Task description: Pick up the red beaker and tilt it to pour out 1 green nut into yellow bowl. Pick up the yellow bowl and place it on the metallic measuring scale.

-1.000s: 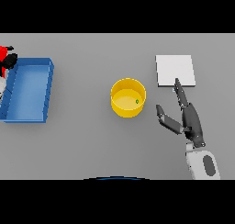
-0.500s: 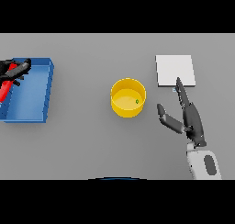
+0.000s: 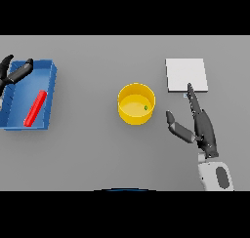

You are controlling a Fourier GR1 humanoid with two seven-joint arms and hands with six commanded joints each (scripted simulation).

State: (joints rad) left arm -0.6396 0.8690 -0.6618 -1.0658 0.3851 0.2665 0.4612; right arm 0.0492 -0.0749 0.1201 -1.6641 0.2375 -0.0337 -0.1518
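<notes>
Your yellow bowl sits just right of the frame's center, upright, with one small green nut lying on its floor toward the right wall, so the pour looks done and the bowl is what you lift next. Judge it as a light, rigid, smooth-walled cup: it should not flex, but the slick side could slide in a loose hold, and any tilt may roll the nut out. Take it low around the wall, thumb on one side and fingers on the other, and keep it level.

Your right hand lies right of the bowl, near but not touching, fingers straight and thumb spread toward it (released, holding nothing). Above it, at upper right, is the metallic measuring scale, a flat pale square with one fingertip just at its lower edge.

At far left the red beaker lies on its side in the blue tray; your left hand hangs over the tray's upper-left corner, fingers relaxed, empty.
</notes>
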